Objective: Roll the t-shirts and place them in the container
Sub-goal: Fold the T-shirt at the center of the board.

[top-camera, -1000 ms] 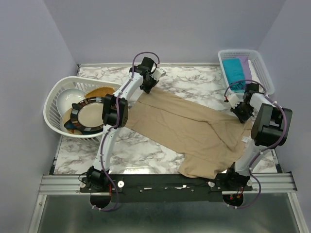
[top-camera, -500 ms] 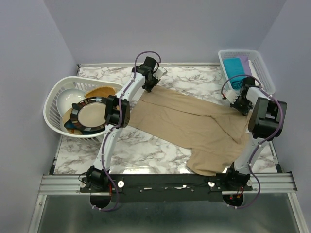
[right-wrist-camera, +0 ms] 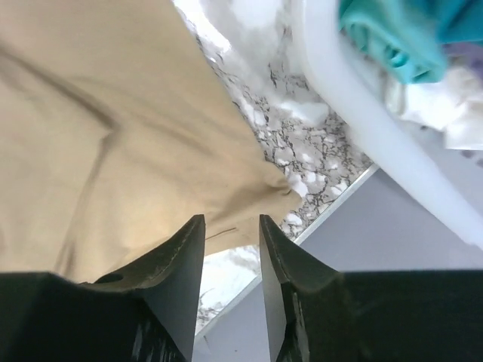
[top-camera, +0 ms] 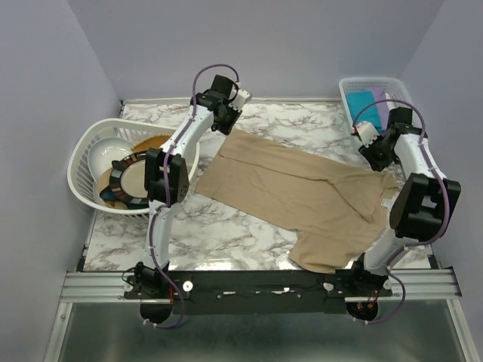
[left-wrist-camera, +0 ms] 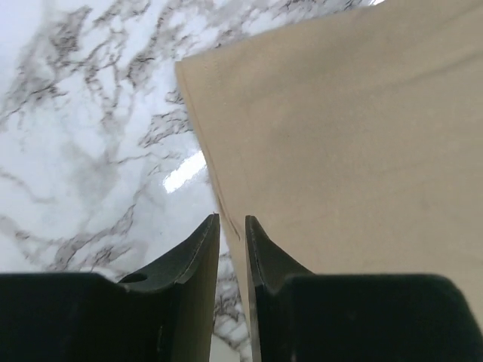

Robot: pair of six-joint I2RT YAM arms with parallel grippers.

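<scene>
The beige shirt [top-camera: 302, 196] lies spread across the table [top-camera: 219, 230], running from far centre to the near right edge. The left gripper [left-wrist-camera: 232, 220] hangs over the shirt's far left corner, its jaws a narrow slit apart with nothing between them. The right gripper [right-wrist-camera: 230, 219] hangs over the shirt's right edge, its jaws parted wider and also empty. Just beyond it, a teal shirt [right-wrist-camera: 392, 30] lies in the far right basket [top-camera: 343, 84]. A plate [top-camera: 132, 181] sits in the left basket [top-camera: 79, 154].
</scene>
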